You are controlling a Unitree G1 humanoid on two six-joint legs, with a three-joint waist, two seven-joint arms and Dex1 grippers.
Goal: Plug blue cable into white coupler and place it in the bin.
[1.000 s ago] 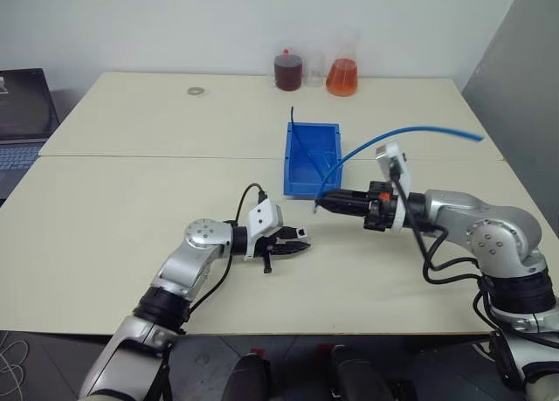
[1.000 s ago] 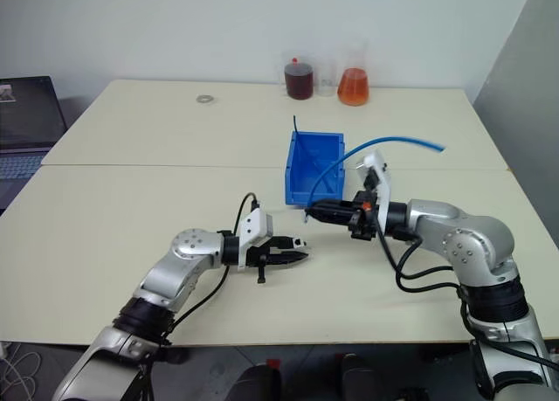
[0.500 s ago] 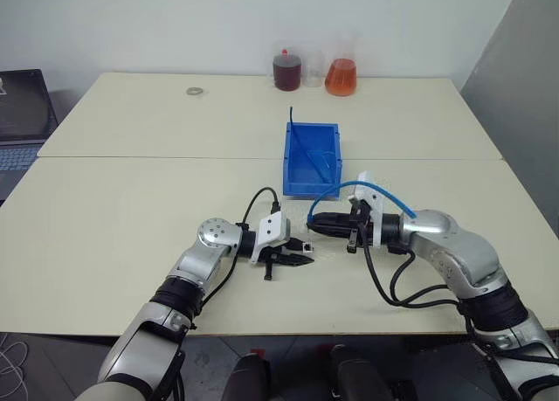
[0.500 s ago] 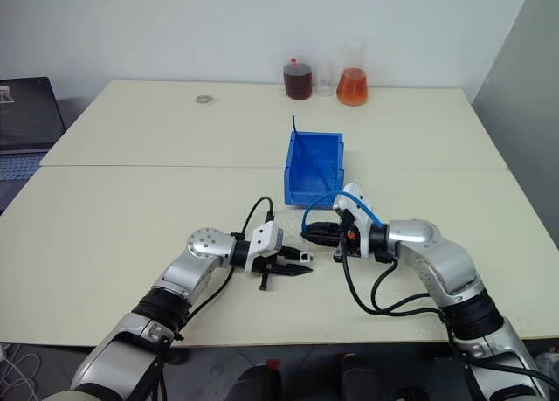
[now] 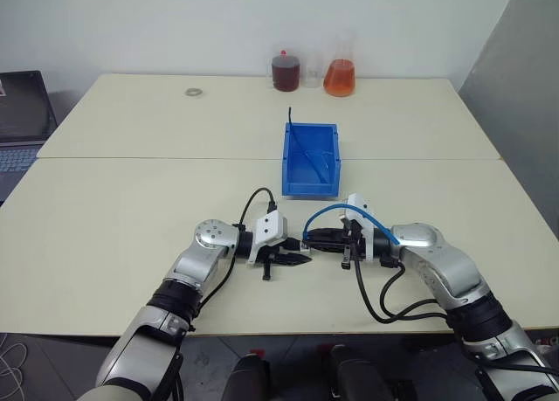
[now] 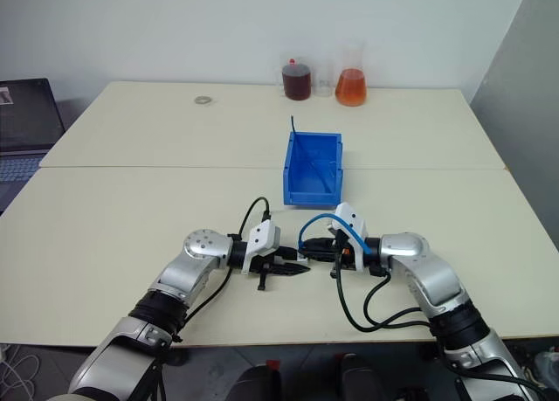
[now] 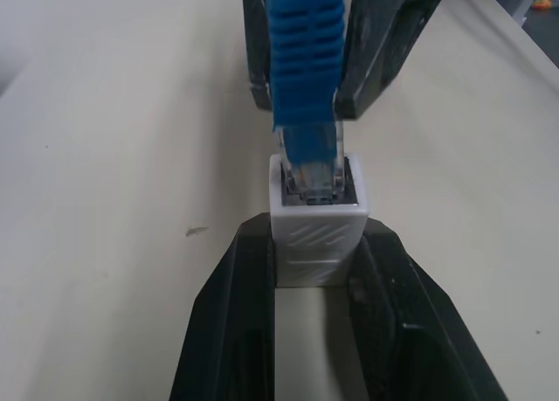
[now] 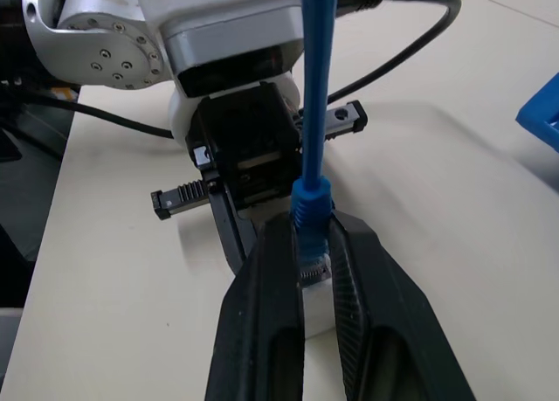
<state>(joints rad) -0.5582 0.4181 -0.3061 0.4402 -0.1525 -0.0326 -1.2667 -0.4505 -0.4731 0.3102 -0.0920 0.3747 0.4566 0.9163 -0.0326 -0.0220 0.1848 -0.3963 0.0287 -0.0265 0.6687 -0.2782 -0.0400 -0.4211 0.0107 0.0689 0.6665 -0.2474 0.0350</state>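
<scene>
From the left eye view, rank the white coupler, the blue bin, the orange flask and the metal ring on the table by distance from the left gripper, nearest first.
From the left gripper:
1. White coupler, clamped in its fingers, the blue cable plug at its socket.
2. Bin, just beyond, slightly right.
3. and 4. Orange flask, far edge, right; metal ring, far side, left. Too close to call.

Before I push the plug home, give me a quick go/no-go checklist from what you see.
1. Left tool shut on the white coupler: ok.
2. Right tool shut on the blue cable just behind its plug: ok.
3. Plug tip lined up with and entering the coupler's socket: ok.
4. Plug fully seated: cannot tell.
5. Cable slack loops over the right wrist, free of the left arm: ok.
6. Bin open, just beyond both tools, with another blue cable inside: ok.
</scene>
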